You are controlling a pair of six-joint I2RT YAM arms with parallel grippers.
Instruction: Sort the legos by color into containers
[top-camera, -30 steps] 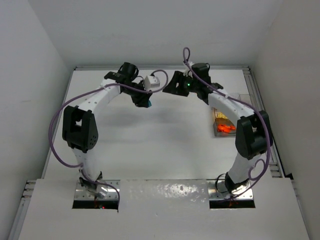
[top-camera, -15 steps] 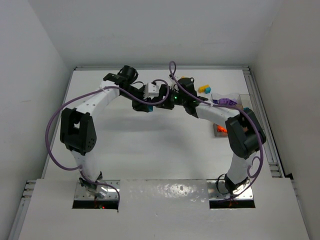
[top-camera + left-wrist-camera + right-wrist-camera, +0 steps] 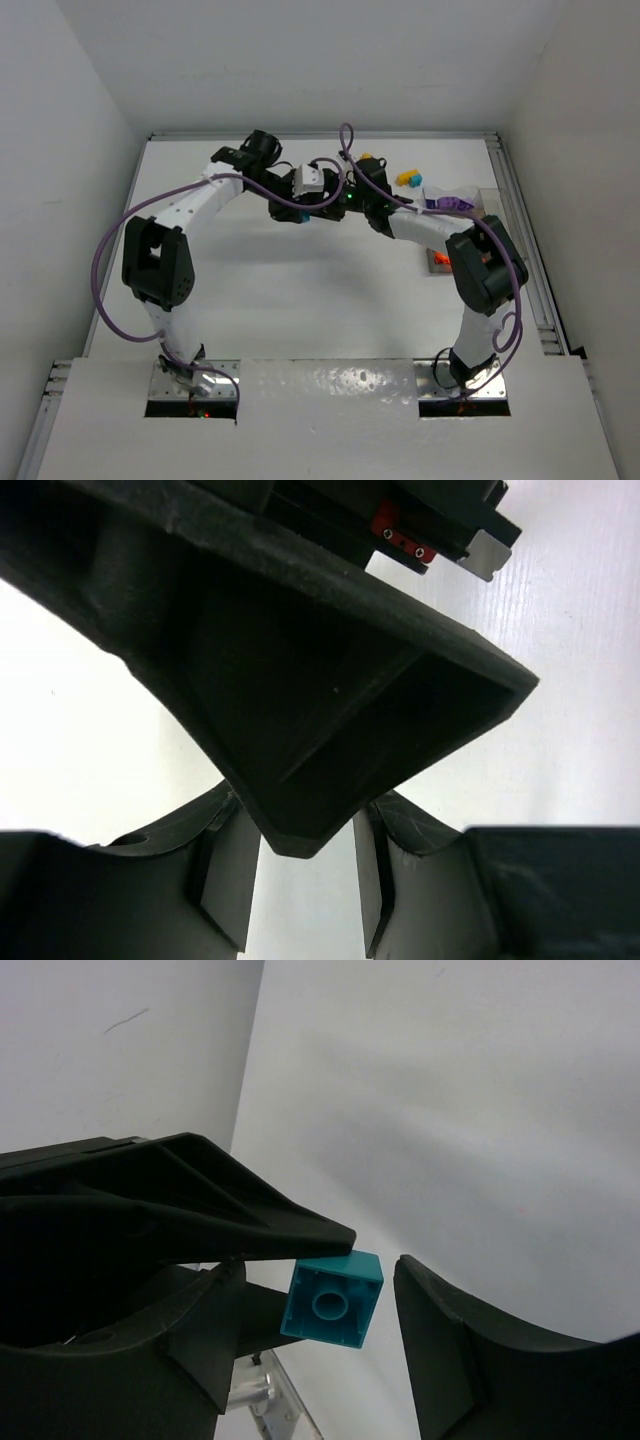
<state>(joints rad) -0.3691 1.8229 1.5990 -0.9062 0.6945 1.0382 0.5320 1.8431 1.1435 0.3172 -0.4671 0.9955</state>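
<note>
Logged a swing of the white right arm (image 3: pixel 440 225) off the clear compartmented plastic box (image 3: pixel 487 197) at the table's (image 3: pixel 280 290) right edge, in to the white left arm (image 3: pixel 190 205) at far centre. Found the left end effector (image 3: pixel 297 880) partly closed, pinching a small teal plastic brick (image 3: pixel 333 1300) in mid-air. Found the right end effector (image 3: pixel 322 1270) about half open, fingers either side of that brick, not gripping. Reads as a handover toward the box. Left loose beside it: yellow-and-blue brick clump (image 3: pixel 407 179).
</note>
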